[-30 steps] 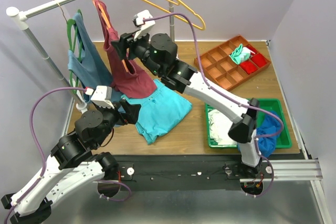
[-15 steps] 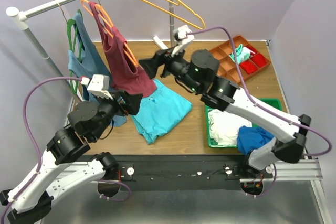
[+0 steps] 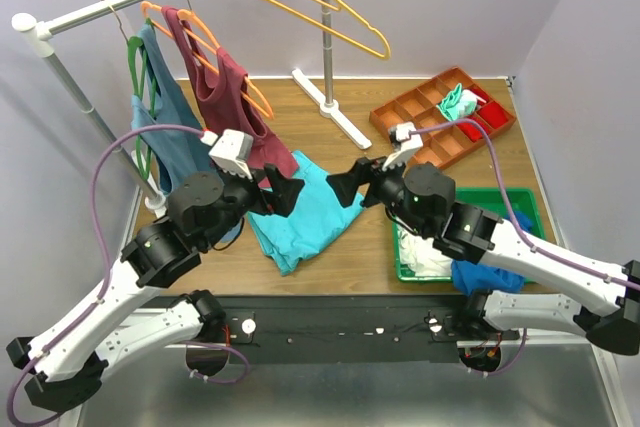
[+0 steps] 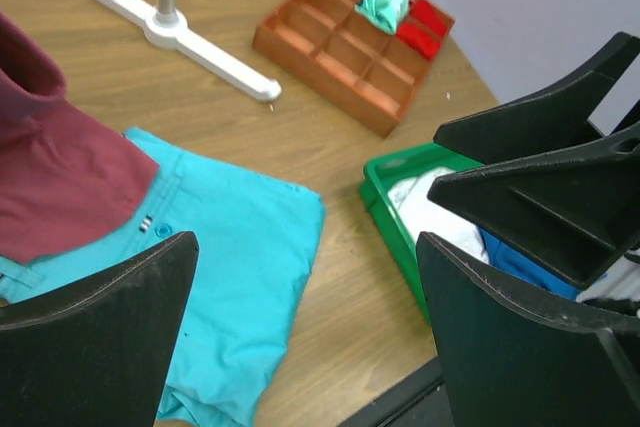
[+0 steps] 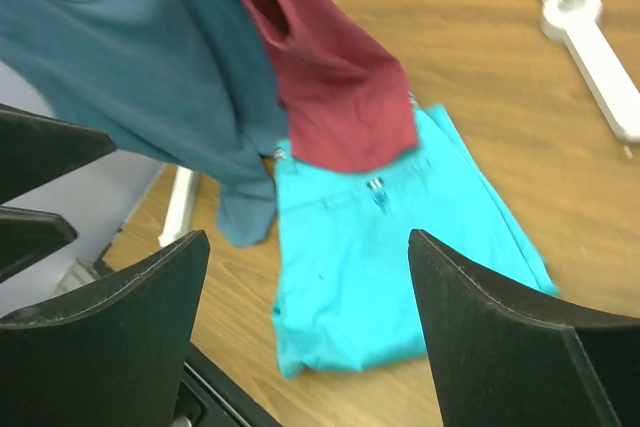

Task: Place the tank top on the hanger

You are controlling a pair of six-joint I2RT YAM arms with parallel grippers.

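Top external: tank top (image 3: 225,97) hangs on hanger (image 3: 255,99) from the rail (image 3: 100,4), straps up, hem down, long axis slanting down to the right.
Top external, count: three hangers and two tops on the rail.
Left wrist: left gripper (image 4: 308,247) spread wide, empty; maroon hem at left, over turquoise garment (image 4: 240,267).
Right wrist: right gripper (image 5: 310,247) spread wide, empty; tank top hangs ahead, hem downward.

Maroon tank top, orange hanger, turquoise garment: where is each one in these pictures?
maroon tank top (image 3: 232,117), top view, on its body below the straps.
orange hanger (image 3: 204,39), top view, on its arm between the straps.
turquoise garment (image 3: 318,205), top view, on its flat middle.
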